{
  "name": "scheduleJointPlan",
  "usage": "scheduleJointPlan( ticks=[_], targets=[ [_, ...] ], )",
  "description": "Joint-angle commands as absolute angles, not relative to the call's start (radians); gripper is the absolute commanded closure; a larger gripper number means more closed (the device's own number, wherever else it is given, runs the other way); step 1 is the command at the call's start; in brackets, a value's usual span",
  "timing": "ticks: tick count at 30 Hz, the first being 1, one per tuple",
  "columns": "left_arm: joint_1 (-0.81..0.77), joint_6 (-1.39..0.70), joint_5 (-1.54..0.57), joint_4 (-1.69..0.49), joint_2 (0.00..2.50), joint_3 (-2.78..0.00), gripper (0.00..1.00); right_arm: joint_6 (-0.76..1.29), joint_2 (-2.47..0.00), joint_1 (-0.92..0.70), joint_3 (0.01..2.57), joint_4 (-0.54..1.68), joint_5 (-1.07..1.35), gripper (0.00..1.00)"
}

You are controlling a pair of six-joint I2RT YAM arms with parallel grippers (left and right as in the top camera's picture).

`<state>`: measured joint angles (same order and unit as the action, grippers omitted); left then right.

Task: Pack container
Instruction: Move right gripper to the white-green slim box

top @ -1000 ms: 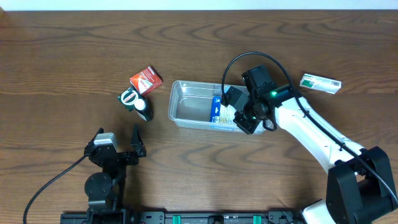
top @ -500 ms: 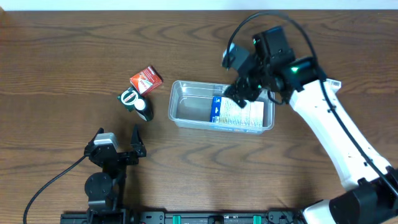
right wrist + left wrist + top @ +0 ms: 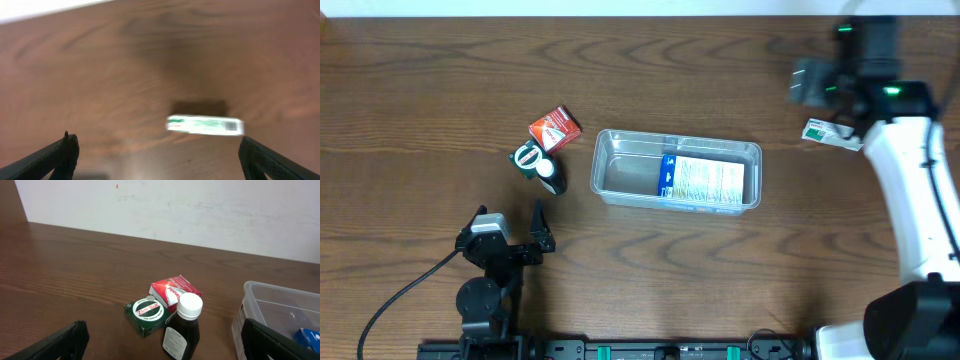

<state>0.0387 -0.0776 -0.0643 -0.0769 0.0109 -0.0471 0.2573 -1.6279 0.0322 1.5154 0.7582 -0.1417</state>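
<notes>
The clear container (image 3: 624, 168) lies mid-table with a blue-and-white packet (image 3: 701, 182) flat in its right half. Its corner shows at the right of the left wrist view as the container (image 3: 272, 302). My right gripper (image 3: 842, 100) hovers open at the back right, over a white-and-green box (image 3: 828, 132). In the right wrist view that box (image 3: 205, 125) lies blurred ahead of the empty open right gripper (image 3: 160, 160). My left gripper (image 3: 520, 240) rests open near the front left. It faces a green box (image 3: 147, 315), a red box (image 3: 175, 290) and a dark bottle (image 3: 182, 330).
The red box (image 3: 555, 128), green box (image 3: 528, 156) and dark bottle (image 3: 552, 177) cluster left of the container. A white wall rises behind the table's far edge (image 3: 165, 235).
My right gripper let go of the blue-and-white packet in the container, rose and swung to the back right over the white-and-green box. The left arm has not moved.
</notes>
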Motion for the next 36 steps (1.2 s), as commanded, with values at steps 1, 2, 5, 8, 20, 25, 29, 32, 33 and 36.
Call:
scheduleJointPlan(
  ticks=[1,2,5,8,20,25,29,32,33,36],
  targets=[
    [0.044,-0.072,-0.063,-0.088,0.006,-0.015,0.02,0.453,-1.632,0.117,1.477,0.735,-0.101,0.01],
    [0.044,-0.072,-0.062,-0.088,0.006,-0.015,0.02,0.477,-1.635,0.137,1.468,0.726,-0.100,0.01],
    [0.044,-0.072,-0.063,-0.088,0.006,-0.015,0.02,0.583,-1.640,0.165,1.436,0.688,-0.087,0.01],
    [0.044,-0.072,-0.063,-0.088,0.006,-0.015,0.02,0.643,-1.640,0.169,1.402,0.678,-0.026,0.01],
    [0.044,-0.072,-0.063,-0.088,0.006,-0.015,0.02,1.194,-1.702,0.167,1.333,0.636,-0.131,0.01],
    [0.044,-0.072,-0.063,-0.088,0.006,-0.015,0.02,1.286,-1.788,0.167,1.333,0.611,-0.131,0.02],
    [0.044,-0.072,-0.063,-0.088,0.006,-0.015,0.02,1.286,-1.854,0.167,1.333,0.584,-0.133,0.03],
    [0.044,-0.072,-0.063,-0.088,0.006,-0.015,0.02,1.286,-1.900,0.167,1.333,0.552,-0.131,0.03],
    [0.044,-0.072,-0.063,-0.088,0.006,-0.015,0.02,1.286,-1.917,0.167,1.333,0.537,-0.131,0.04],
    [0.044,-0.072,-0.062,-0.088,0.006,-0.015,0.02,1.286,-1.954,0.167,1.333,0.510,-0.131,0.04]
  ],
)
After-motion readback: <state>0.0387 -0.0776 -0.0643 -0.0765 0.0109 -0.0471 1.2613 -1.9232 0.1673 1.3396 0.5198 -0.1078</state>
